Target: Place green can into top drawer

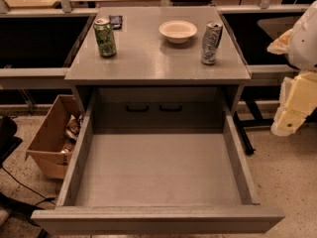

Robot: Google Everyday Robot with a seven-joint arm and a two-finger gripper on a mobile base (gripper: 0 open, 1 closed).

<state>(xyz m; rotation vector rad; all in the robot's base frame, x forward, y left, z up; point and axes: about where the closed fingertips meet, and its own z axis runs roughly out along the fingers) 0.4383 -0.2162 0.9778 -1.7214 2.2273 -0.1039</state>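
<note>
Hand right of open top drawer

Counter: one. Cans on it: two, being one green can and one taller silver-grey can. White bowl: one. Small dark flat object: one. Top drawer, pulled open: one. Dark handles behind it: two. Cardboard box on floor, left: one. Claw: one, at right edge beside the drawer
</note>
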